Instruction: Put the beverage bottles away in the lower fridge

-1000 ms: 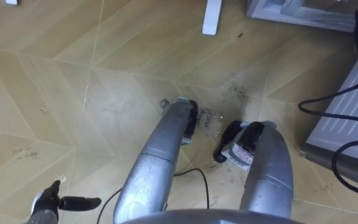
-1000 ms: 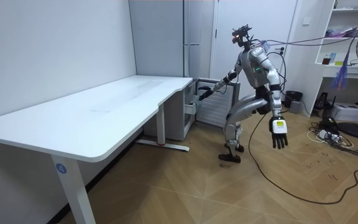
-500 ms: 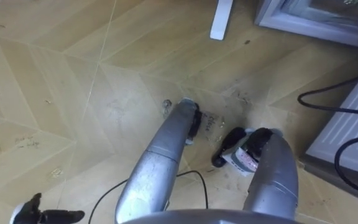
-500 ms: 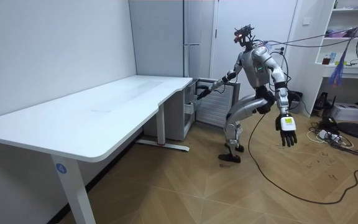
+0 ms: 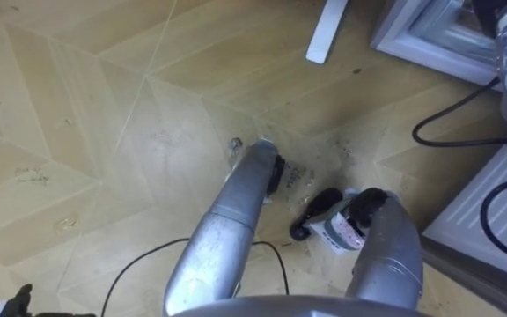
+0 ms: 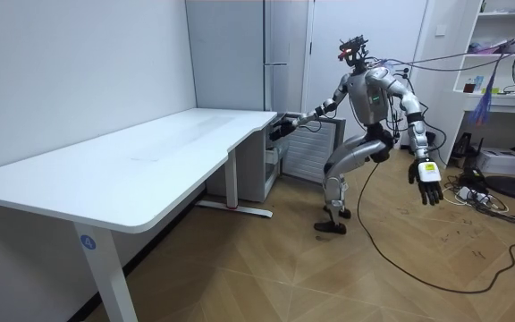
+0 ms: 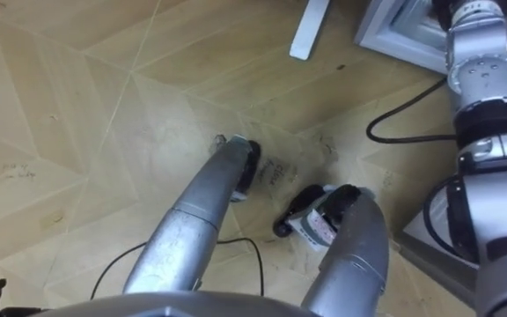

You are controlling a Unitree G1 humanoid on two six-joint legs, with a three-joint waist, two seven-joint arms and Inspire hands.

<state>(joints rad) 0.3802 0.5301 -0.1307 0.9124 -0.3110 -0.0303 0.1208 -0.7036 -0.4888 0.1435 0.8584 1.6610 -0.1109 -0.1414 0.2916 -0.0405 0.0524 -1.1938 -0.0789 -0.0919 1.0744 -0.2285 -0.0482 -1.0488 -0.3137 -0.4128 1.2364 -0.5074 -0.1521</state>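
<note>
Swinging outward since a second ago, the left robot hand [image 6: 428, 179] now hangs higher at the room view's right, fingers straight and relaxed, holding nothing. The robot stands with bent knees on the wooden floor [image 5: 77, 106] past the end of the white worktop [image 6: 150, 161], its right arm stretched toward the fridge [image 6: 284, 54]. The right robot hand [image 6: 281, 131] is at the lower fridge's open door [image 6: 311, 156]; I cannot tell how its fingers are set. Where the drinks are cannot be told.

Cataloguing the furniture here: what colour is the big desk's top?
White; the desk shows best in the room view.
</note>
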